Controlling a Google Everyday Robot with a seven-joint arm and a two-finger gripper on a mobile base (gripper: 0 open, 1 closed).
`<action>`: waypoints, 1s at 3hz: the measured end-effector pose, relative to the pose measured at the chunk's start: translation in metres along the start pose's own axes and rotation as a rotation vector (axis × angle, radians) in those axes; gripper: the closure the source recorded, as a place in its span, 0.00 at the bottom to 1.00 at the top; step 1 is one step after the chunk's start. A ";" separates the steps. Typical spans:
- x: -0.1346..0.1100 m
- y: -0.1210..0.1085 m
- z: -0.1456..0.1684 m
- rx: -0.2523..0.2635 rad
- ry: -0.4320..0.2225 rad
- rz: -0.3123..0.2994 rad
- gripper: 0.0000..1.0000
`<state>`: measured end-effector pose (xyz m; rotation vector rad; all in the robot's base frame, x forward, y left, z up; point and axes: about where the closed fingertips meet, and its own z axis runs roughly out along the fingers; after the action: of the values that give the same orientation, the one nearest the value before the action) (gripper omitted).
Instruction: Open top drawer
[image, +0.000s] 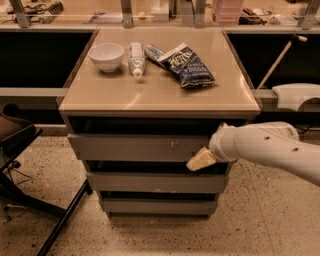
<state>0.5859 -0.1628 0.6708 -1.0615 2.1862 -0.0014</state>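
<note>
The top drawer (135, 147) is the tallest grey front panel of the cabinet, with small white scratches right of centre. It stands out a little from the cabinet body, with a dark gap above it. My gripper (200, 160) comes in from the right on a white arm. Its pale fingers (198, 161) sit at the lower right edge of the top drawer front, over the gap above the middle drawer (155, 182).
The beige cabinet top (160, 92) holds a white bowl (106, 55), a white bottle (135, 58) and a blue chip bag (186, 65). A bottom drawer (157, 205) sits lowest. A dark chair base (30, 175) stands at left on speckled floor.
</note>
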 end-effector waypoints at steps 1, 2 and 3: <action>-0.021 -0.008 0.004 0.042 -0.058 -0.019 0.00; -0.021 -0.008 0.004 0.043 -0.058 -0.019 0.00; -0.019 -0.018 0.013 0.067 -0.050 -0.059 0.00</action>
<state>0.6143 -0.1578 0.6771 -1.0768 2.0954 -0.0732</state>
